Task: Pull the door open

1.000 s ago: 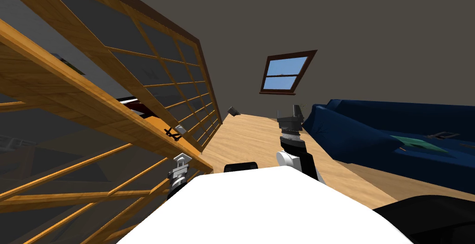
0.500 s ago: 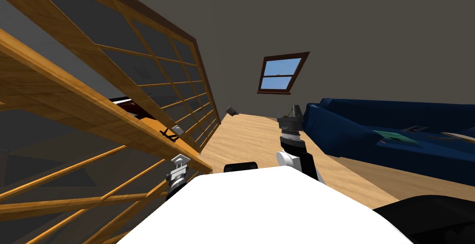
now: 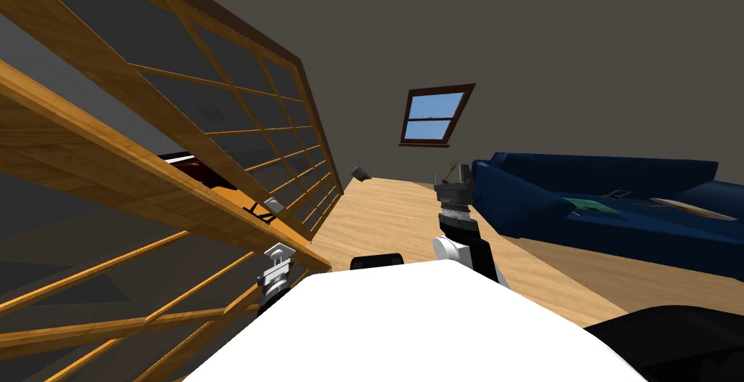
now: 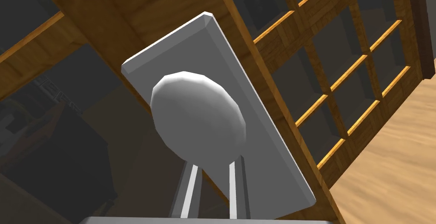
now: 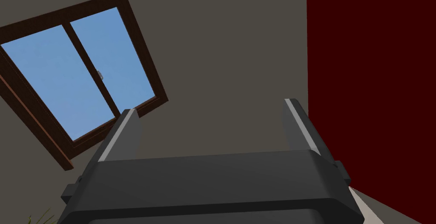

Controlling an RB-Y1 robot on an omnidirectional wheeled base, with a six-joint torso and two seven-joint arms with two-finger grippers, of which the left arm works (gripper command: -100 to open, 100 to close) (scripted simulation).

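The door (image 3: 145,189) is a wooden frame with dark glass panes, swung out at my left in the head view. A round grey knob (image 4: 198,110) sits on a grey plate (image 4: 264,136) on the door's wooden stile. My left gripper (image 4: 211,170) is shut on the knob, its two fingers close together and running up under the ball. In the head view the left gripper (image 3: 280,255) sits against the door's edge. My right gripper (image 3: 454,178) is held up over the floor, open and empty (image 5: 213,121).
A second paned wooden panel (image 3: 290,145) stands behind the door, with a small grey fitting (image 3: 272,203) near its edge. A dark blue sofa (image 3: 581,210) runs along the right. Wooden floor (image 3: 392,210) lies between them, and a window (image 3: 434,116) is in the far wall.
The whole head view has shifted: the sofa and window have slid left, so I have turned. The left gripper stays shut on the knob, and the door has come round with it.
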